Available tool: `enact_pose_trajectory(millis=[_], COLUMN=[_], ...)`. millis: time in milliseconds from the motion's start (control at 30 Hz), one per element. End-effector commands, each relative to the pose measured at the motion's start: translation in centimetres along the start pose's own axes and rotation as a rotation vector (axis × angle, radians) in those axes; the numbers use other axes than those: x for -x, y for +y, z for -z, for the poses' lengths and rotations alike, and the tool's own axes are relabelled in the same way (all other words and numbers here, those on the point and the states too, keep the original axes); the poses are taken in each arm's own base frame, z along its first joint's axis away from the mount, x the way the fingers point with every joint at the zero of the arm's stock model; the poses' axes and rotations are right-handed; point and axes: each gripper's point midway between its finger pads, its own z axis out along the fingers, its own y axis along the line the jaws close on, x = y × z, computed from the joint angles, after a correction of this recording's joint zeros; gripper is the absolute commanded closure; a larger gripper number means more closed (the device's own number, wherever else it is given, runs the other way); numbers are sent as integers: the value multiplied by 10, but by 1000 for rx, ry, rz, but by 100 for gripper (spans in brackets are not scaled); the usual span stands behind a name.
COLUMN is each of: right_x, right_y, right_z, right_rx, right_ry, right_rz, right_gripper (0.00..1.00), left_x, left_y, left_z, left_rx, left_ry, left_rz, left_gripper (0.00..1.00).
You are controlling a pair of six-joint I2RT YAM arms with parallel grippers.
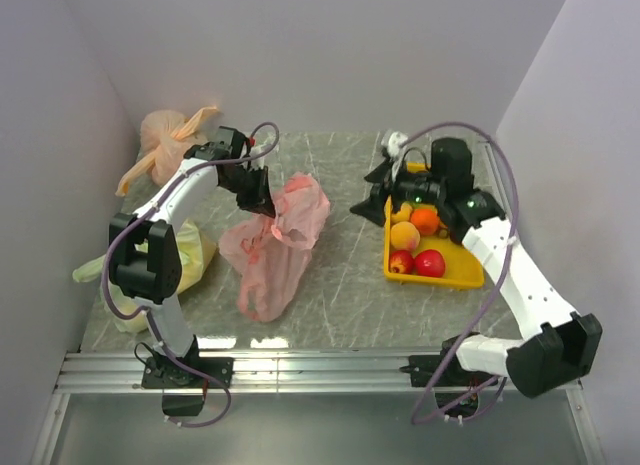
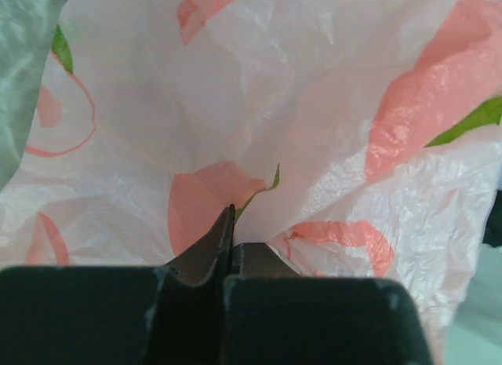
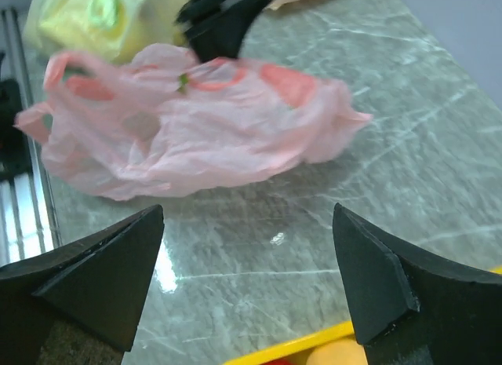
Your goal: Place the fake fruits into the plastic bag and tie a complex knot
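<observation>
The pink plastic bag [image 1: 277,245] lies crumpled in the middle of the table. It also shows in the right wrist view [image 3: 188,133] and fills the left wrist view [image 2: 314,114]. My left gripper [image 1: 262,203] is shut on a fold of the bag at its upper left edge; its black fingers [image 2: 223,247] pinch the film. No knot shows. The fake fruits [image 1: 415,240], red, orange and peach, lie in a yellow tray [image 1: 445,275] on the right. My right gripper [image 1: 372,203] is open and empty at the tray's left edge, high above the table [image 3: 251,247].
An orange-peach tied bag [image 1: 165,135] sits at the back left corner. A yellow-green bag [image 1: 190,260] lies at the left edge, also in the right wrist view [image 3: 98,20]. Grey walls close in on the left, back and right. A metal rail [image 1: 300,370] runs along the near edge.
</observation>
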Motion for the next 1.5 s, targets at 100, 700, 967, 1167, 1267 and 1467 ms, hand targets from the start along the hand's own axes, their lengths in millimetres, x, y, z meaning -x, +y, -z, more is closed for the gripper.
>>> enact_pose_trajectory(millis=[100, 700, 967, 1167, 1267, 1467], right_x=[14, -16, 46, 7, -2, 3], right_y=[45, 29, -39, -32, -23, -33], right_z=[-15, -123, -100, -100, -100, -86], right_rx=[-19, 16, 316, 326, 285, 195], right_ry=[-134, 16, 38, 90, 149, 172], right_rz=[410, 351, -723, -795, -728, -591], right_gripper=[2, 54, 100, 100, 61, 13], left_x=[15, 7, -43, -25, 3, 19], left_y=[-26, -69, -51, -36, -35, -31], left_z=[8, 21, 23, 26, 31, 35], left_rx=[-153, -471, -540, -489, -380, -285], left_ry=[-18, 0, 26, -82, -172, -257], left_rz=[167, -37, -449, -379, -217, -128], left_gripper=[100, 100, 100, 100, 100, 100])
